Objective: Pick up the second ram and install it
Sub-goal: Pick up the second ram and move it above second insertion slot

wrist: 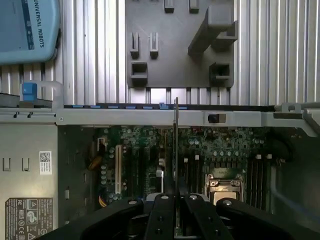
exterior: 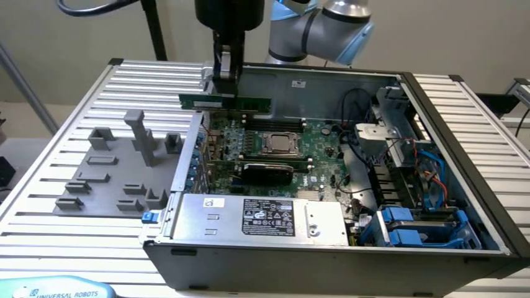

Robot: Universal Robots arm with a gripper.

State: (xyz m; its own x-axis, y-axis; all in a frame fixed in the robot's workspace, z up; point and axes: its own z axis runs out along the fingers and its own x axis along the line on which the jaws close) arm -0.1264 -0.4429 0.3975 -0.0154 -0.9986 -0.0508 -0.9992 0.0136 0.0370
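1. Nearest the exterior camera, a silver power supply (exterior: pixel 248 217) fills the front of the open computer case (exterior: pixel 331 267). The case lies with its side off, which leaves the inside reachable from above.
2. Beside the case, on the exterior view's left, a grey fixture plate (exterior: pixel 91 180) with upright holders rests on the slatted table (exterior: pixel 83 248). It looks made to keep loose parts standing ready for picking.
3. Further in lies the green motherboard (exterior: pixel 323 146). It carries a black-covered expansion card (exterior: pixel 265 169), and the metal CPU socket (exterior: pixel 282 144) sits just behind that.
4. Beyond the socket, the second ram (exterior: pixel 244 102) is held level in the air, above and to the exterior view's left of the dark slots near the case's back wall. Its long edge runs parallel to them, probably so that it can meet a slot squarely. It does not look seated.
5. Clamped on the stick near its middle, the gripper (exterior: pixel 225 93) pinches the flat faces. In the wrist view the second ram (wrist: pixel 176 145) appears edge-on, a thin line running out from between the black fingers (wrist: pixel 160 215) of the gripper (wrist: pixel 176 200).
6. Farthest back, the robot arm (exterior: pixel 323 25) rises behind the case.
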